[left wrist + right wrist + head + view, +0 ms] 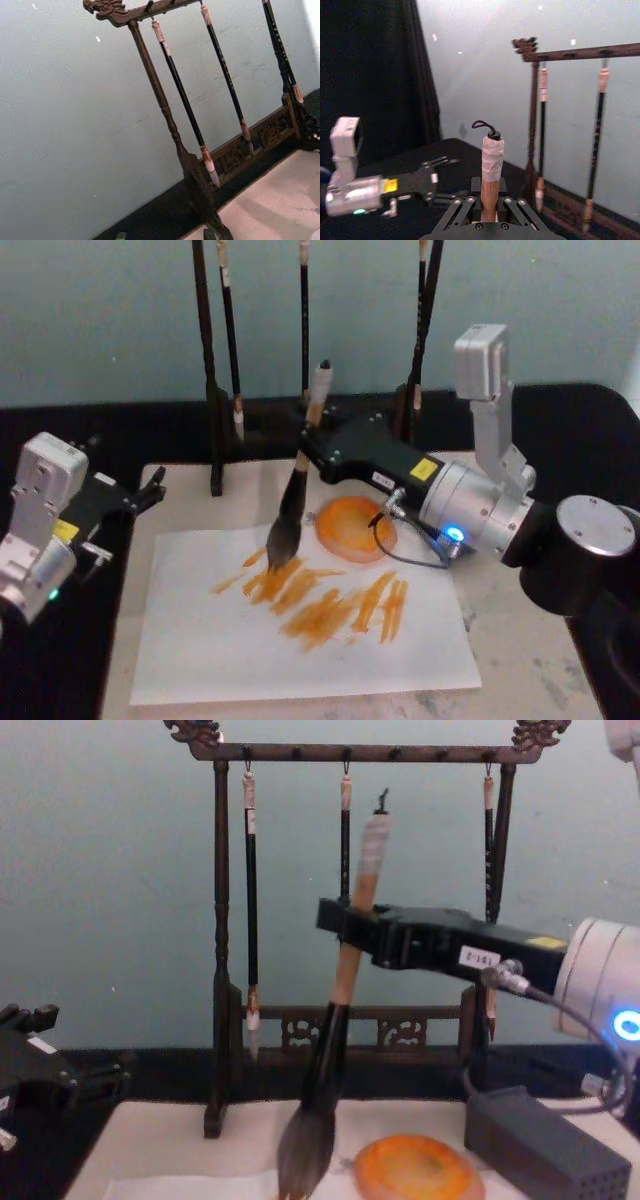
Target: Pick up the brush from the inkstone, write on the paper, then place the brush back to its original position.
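The brush [300,475] stands nearly upright, and my right gripper [308,448] is shut on its tan handle. Its dark bristles [284,538] touch the white paper [230,650] at the upper left end of several orange strokes [320,605]. The round orange inkstone [350,528] lies just right of the bristles, below the right arm. From the chest, the brush [345,975] leans slightly with its tuft [303,1152] beside the inkstone [415,1170]. In the right wrist view the wrapped handle end [492,157] rises between the fingers [457,207]. My left gripper [155,487] rests open at the mat's left edge.
A dark wooden rack [218,950] with three thin hanging brushes [250,900] stands behind the paper. A grey perforated block [545,1145] sits right of the inkstone. The cream mat [530,650] extends beyond the paper on a black table.
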You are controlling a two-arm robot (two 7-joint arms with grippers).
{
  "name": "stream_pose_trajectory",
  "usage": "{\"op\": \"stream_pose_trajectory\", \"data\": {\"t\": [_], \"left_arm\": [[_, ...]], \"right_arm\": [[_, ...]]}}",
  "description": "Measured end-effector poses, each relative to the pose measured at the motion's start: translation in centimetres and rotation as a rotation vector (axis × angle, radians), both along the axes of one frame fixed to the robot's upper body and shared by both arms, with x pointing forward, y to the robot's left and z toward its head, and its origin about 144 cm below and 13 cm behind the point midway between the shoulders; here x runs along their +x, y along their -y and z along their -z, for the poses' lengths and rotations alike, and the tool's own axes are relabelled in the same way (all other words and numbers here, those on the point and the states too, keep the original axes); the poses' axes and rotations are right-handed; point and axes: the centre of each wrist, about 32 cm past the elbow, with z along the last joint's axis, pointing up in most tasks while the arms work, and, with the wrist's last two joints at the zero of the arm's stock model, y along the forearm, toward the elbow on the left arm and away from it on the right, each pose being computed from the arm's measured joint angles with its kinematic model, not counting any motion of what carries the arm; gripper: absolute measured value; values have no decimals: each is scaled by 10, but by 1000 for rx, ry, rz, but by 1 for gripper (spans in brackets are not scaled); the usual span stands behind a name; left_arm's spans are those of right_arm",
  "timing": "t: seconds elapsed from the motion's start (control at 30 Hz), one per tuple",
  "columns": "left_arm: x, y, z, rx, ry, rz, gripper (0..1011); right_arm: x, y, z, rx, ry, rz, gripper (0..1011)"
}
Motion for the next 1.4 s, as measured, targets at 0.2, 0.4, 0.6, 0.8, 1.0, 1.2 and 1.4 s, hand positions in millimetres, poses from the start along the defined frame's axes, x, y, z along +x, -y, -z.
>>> {"op": "stream_pose_trajectory", "data": {"t": [0.2, 0.4, 0.6, 0.8, 1.0, 1.2, 1.4], "left_arm": [[0, 0, 0, 0, 0, 0, 1001], [0, 0, 0, 0, 0, 0, 1001], [0, 0, 0, 0, 0, 0, 1001], [0, 0, 0, 0, 0, 0, 1001], [0, 0, 0, 0, 0, 0, 1001], [0, 0, 0, 0, 0, 0, 1001], [0, 0, 0, 0, 0, 0, 1001]], "right_arm": [[-4, -5, 3, -20, -6, -53, 163], [-6, -12, 6, -41, -15, -97, 163], [-9, -18, 10, -53, -36, -140, 163], [-12, -22, 14, -60, -57, -177, 163], [-13, -25, 16, -59, -71, -200, 163], [-13, -26, 19, -61, -81, -201, 163], [-12, -26, 22, -65, -92, -197, 163]]}}
